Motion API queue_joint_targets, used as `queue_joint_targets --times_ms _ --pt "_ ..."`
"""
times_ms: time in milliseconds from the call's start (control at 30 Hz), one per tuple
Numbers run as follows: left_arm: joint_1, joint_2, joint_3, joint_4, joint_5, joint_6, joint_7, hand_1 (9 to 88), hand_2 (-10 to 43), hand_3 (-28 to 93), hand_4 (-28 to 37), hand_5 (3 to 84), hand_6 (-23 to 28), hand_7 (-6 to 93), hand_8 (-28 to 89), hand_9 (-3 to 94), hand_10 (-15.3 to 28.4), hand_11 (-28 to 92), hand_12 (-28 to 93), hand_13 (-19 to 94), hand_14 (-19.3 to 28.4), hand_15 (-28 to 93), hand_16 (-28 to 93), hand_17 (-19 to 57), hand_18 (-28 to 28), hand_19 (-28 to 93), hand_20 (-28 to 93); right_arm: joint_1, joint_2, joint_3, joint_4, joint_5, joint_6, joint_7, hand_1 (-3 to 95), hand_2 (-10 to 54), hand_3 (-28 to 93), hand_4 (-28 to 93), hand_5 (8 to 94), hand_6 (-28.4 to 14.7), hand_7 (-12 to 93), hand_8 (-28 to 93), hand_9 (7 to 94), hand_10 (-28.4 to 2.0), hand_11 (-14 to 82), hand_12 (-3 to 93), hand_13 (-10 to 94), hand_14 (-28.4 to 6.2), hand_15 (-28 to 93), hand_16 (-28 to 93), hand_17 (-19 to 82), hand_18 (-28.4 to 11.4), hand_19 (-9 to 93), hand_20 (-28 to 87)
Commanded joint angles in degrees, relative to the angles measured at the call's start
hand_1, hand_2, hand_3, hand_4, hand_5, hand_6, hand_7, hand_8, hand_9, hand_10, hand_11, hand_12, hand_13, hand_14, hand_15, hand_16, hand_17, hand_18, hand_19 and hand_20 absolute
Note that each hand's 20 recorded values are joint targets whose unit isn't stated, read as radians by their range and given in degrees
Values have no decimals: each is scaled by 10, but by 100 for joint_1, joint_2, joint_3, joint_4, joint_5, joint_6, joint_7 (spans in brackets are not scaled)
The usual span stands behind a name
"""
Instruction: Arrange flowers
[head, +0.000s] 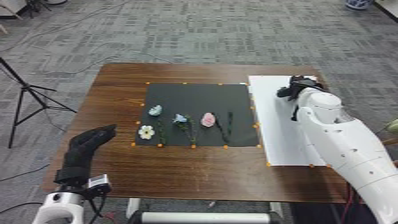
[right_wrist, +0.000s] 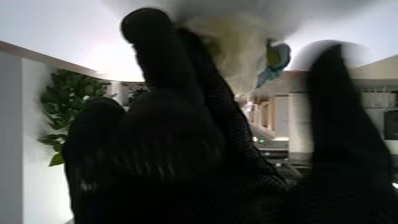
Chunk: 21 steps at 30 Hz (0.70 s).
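In the head view, my right hand (head: 300, 88) is over the far part of the white board (head: 282, 145). In the right wrist view, my right hand (right_wrist: 169, 135) has fairly straight fingers and a thumb apart from them. Beyond the fingers is a blurred pale yellow-white shape (right_wrist: 233, 47), with a blue-green petal-like piece (right_wrist: 277, 57) beside it. On the black mat (head: 191, 92) lie a white flower (head: 146, 132), a pale blue one (head: 155, 110), a blue one (head: 180, 118) and a pink one (head: 209, 120). My left hand (head: 89, 142), relaxed and open, is left of the mat.
Orange dots mark the edges of the mat and board on the brown table (head: 191, 175). A black tripod (head: 27, 87) stands on the floor to the left. Green leaves (right_wrist: 71, 102) show in the background of the right wrist view.
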<state>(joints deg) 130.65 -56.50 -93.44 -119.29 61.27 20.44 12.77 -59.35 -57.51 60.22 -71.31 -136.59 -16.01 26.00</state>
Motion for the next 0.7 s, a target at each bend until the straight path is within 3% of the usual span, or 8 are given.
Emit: queue_joint_targets --times_ms 33,167,367,533,600,633,700 --pt "74 -57 -36 -48 4 -34 -36 292 -45 661 -257 537 -24 172 -108 498 136 193 100 372 159 173 -1 33 122 107 155 -213 212 -294 -146 -90 -421 -123 521 78 481 -106 838 -39 208 -42 937 -125 290 208 937 -36 615 242 740 -87 932 491" --pt "104 -58 -48 -65 3 -13 -17 293 -45 661 -256 537 -24 173 -108 497 137 193 100 373 160 173 -1 33 122 107 154 -210 551 -357 -590 127 -472 -256 526 63 519 -98 843 -33 217 -17 937 -117 305 205 937 -33 619 242 739 -91 932 511" --pt "100 -23 -83 -64 -9 -30 -14 293 -45 661 -256 537 -24 174 -109 498 137 192 100 373 160 174 -1 33 122 107 155 -282 1124 -194 -1461 502 246 -387 516 49 543 -88 841 -28 209 79 937 -114 302 211 937 -25 620 250 730 -97 932 541" --pt "114 -33 -76 -67 13 -54 -28 293 -45 661 -255 537 -24 174 -109 498 136 192 100 373 160 174 -1 33 122 107 155 -278 1277 -203 -1482 445 869 -738 490 34 569 -82 837 -25 204 117 937 -117 293 216 937 -27 603 265 718 -98 932 541" --pt "104 -36 -65 -65 6 -54 -23 293 -45 661 -255 537 -23 174 -109 498 136 192 100 373 159 174 -1 33 122 107 154 -291 1241 -144 -1320 293 876 -1010 429 -35 602 -98 781 -26 189 121 907 -120 239 229 929 -36 518 331 662 -111 932 504" --pt "93 -33 -59 -61 18 -61 -27 292 -45 662 -255 537 -23 173 -109 498 136 193 100 373 159 174 -1 33 122 106 154 -295 1229 -126 -1285 291 762 -1003 387 -70 624 -106 742 -27 189 23 864 -127 212 223 914 -42 492 355 626 -125 932 491" --pt "77 -31 -56 -55 30 -79 -35 292 -45 662 -254 537 -24 173 -108 498 136 193 100 373 159 174 -1 33 122 106 154 -328 1177 -40 -1156 223 644 -1165 332 -93 633 -108 635 -33 164 -38 746 -144 157 209 868 -51 475 363 571 -148 929 474"
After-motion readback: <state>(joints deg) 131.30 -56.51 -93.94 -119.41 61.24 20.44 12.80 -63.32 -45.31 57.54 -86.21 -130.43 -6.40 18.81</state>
